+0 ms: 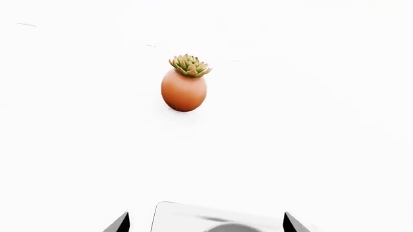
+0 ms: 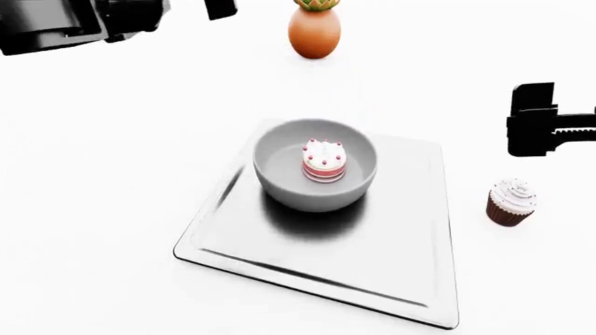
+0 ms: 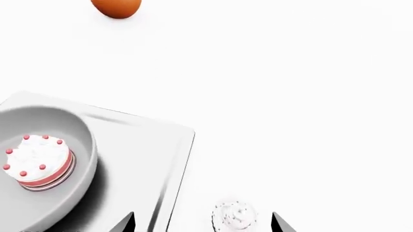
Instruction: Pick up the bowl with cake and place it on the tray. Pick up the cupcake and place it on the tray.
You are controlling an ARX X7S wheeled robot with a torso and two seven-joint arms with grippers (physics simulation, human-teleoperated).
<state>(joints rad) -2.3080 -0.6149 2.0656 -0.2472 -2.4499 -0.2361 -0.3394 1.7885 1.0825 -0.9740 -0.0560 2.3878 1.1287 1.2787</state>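
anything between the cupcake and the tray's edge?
No. In the head view the cupcake stands just off the tray, with only bare white table between them. The right wrist view shows the same empty strip.

Matte black all over. Left arm (image 2: 65, 24): flat, angular, matte black parts with no glossy highlights. Right gripper (image 2: 549, 129): blocky, squared black body with a ridged, toothed bar. Dark wedge-shaped fingertips (image 3: 123, 223), plain, unmarked.
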